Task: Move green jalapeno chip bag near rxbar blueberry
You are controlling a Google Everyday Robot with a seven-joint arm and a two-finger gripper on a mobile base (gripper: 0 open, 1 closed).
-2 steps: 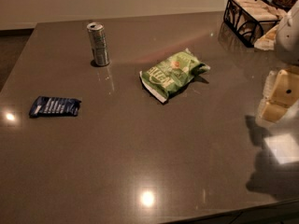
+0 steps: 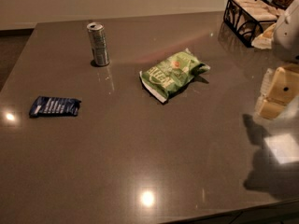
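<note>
The green jalapeno chip bag [image 2: 174,73] lies flat near the middle of the brown table [image 2: 140,162], its white sealed edge towards the front left. The rxbar blueberry [image 2: 54,106], a small dark navy wrapper, lies flat at the left side of the table, well apart from the bag. My gripper [image 2: 278,93], cream-coloured, hangs over the right edge of the table, to the right of the bag and a little nearer the camera, not touching anything. Its shadow falls on the table below it.
A silver drink can [image 2: 98,44] stands upright at the back left, behind the wrapper and left of the bag. A black wire basket [image 2: 246,16] with pale packets stands at the back right corner. The robot's white arm [image 2: 289,22] shows at the right edge.
My gripper has edged very slightly to the left. The bag, the wrapper and the can have not moved.
</note>
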